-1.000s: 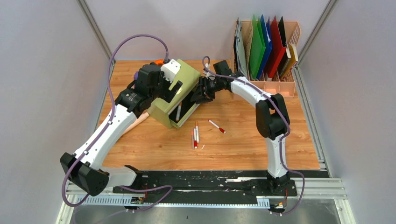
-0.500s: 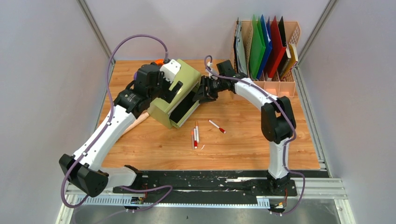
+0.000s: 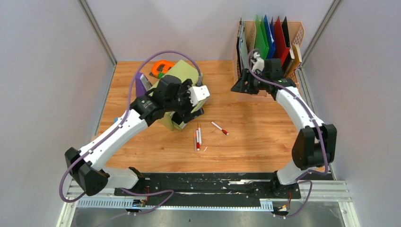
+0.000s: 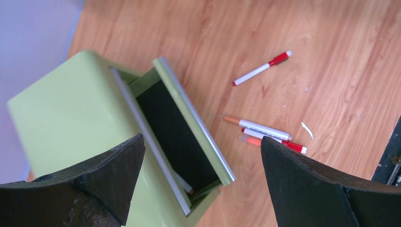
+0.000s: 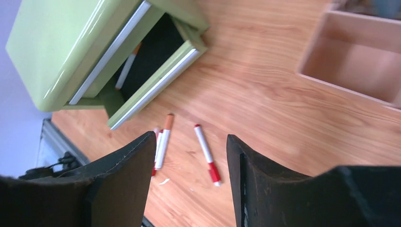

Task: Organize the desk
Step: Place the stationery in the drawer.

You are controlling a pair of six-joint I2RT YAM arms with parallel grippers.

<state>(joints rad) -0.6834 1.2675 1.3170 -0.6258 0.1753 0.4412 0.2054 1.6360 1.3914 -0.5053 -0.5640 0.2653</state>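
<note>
Wood-grain table (image 3: pixel 255 146) ran from the back wall to the black and silver rail (image 3: pixel 213 182) at the arms' bases, carrying everything else. An olive-green drawer chest (image 3: pixel 182 72) sat askew on its left half with its drawer (image 4: pixel 179 137) pulled open, and a pen (image 5: pixel 126 67) lay inside. The left end effector (image 4: pixel 202 142) hung over the chest, fingers spread wide with nothing between them. Just beside the drawer, three pens (image 3: pixel 197 137) lay touching side by side on the wood, with a red-capped pen (image 3: pixel 219 127) a little to their right. The right end effector (image 5: pixel 191 138) was near the front of the peach file rack (image 3: pixel 297 33) at the back right corner — its fingers apart, gripping nothing. Coloured folders (image 3: pixel 267 42) stood upright in the rack.
</note>
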